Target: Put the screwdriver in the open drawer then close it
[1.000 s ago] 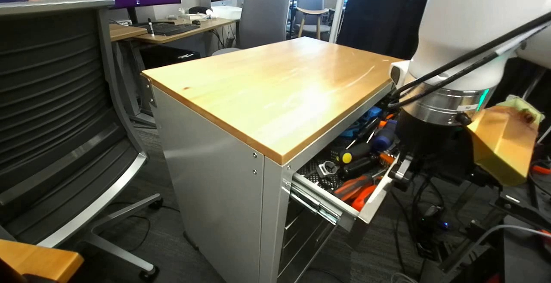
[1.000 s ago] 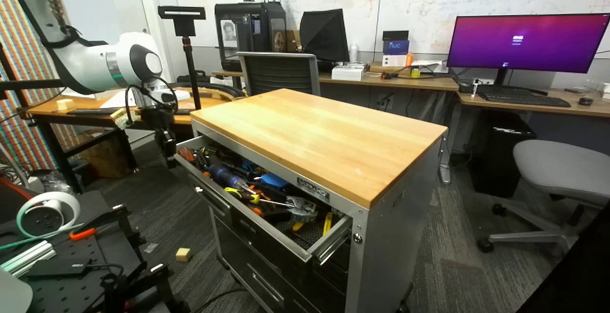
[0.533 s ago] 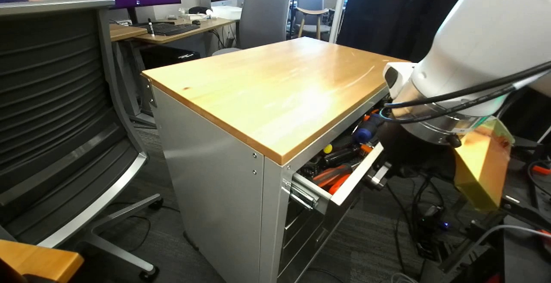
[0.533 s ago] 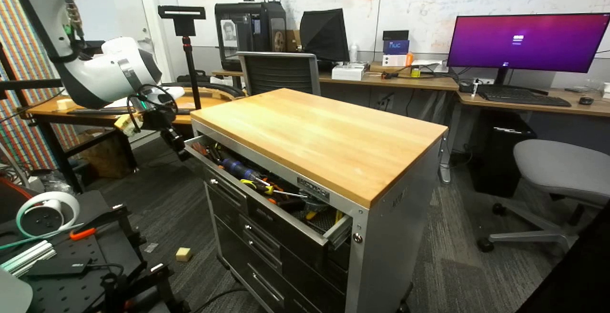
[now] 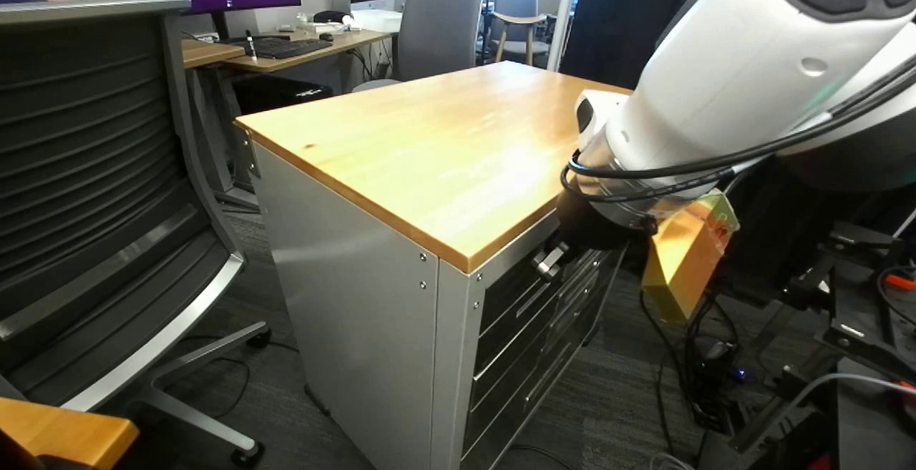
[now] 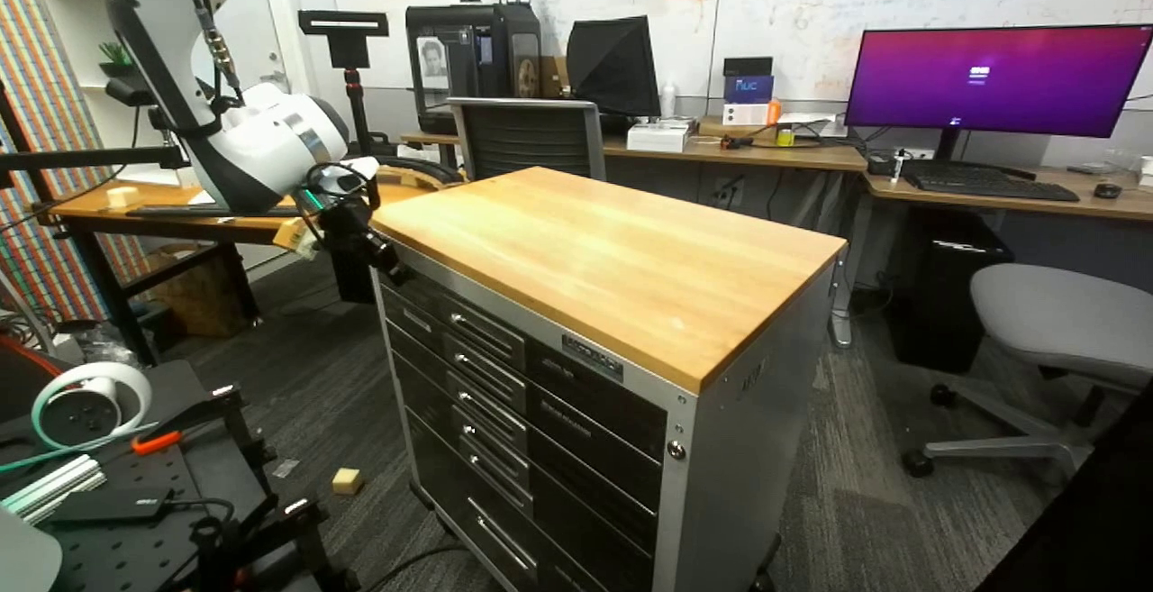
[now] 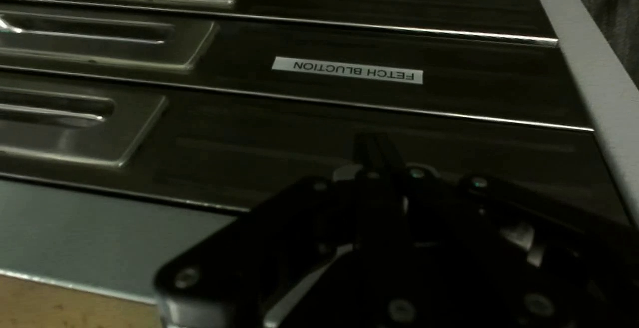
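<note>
The drawer is the uppermost one of the wood-topped grey cabinet. Its dark front (image 6: 594, 389) lies flush with the cabinet in an exterior view, so it is shut. Its front also fills the lower middle of the wrist view (image 7: 279, 163). The screwdriver is out of view; the inside of the drawer is hidden. My gripper (image 7: 375, 143) has its two fingers together, with nothing seen between them. Its tips are at the front of the shut drawer, near one end, in an exterior view (image 6: 394, 266). Whether they touch it I cannot tell.
The cabinet's wooden top (image 6: 612, 259) overhangs just above the gripper. Lower drawers with metal handles (image 6: 491, 394) are shut below. A dark cart (image 6: 171, 484) stands in front of the cabinet. A small yellow block (image 6: 346, 481) lies on the floor. An office chair (image 5: 107, 205) stands beside the cabinet.
The drawer has gone from open, with tools showing inside, to shut. My gripper has moved with it toward the cabinet. The tools inside are now hidden.
</note>
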You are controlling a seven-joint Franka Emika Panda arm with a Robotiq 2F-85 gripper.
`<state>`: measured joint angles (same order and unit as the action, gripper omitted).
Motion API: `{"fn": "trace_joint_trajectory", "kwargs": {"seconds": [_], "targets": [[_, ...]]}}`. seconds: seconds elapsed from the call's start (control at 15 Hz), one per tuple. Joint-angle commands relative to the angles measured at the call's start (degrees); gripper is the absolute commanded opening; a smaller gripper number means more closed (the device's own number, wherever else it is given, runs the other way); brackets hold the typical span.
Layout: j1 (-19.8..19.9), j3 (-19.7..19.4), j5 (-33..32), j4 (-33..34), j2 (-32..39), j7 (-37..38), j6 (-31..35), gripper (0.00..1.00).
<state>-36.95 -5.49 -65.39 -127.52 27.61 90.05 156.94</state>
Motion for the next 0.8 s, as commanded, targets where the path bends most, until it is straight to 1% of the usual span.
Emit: {"fn": "trace_joint_trajectory", "kwargs": {"seconds": [0.0,0.07,0.13,0.2,0.27,0.33,0.4,0.47,0.53,0.6,0.67,0.73], "targets": [[-2.5,-1.6,-5.6,2.3,0.7,6.3,-0.1,0.0],[-2.4,-1.1,-5.5,0.8,-0.3,6.4,-0.1,0.26],[-1.4,0.0,-3.5,-1.7,-2.4,4.5,0.4,0.27],[-0.9,0.5,-2.3,-3.9,-4.8,3.6,0.8,0.34],[4.3,5.4,-1.8,-4.9,-7.2,1.9,-1.8,0.41],[5.9,7.1,0.8,-7.2,-10.2,-0.5,-2.4,0.5],[8.8,10.0,5.1,-9.8,-13.7,-4.8,-1.8,0.56],[11.2,12.5,9.6,-11.1,-15.5,-8.7,-1.7,0.63],[13.2,15.1,14.8,-12.4,-17.5,-13.0,-2.4,0.72],[14.5,16.9,19.7,-13.4,-19.7,-16.9,-3.2,0.79],[18.1,21.0,24.5,-14.4,-21.2,-21.1,-4.5,0.87],[19.9,23.8,29.3,-14.5,-22.7,-24.9,-6.3,0.94]]}}
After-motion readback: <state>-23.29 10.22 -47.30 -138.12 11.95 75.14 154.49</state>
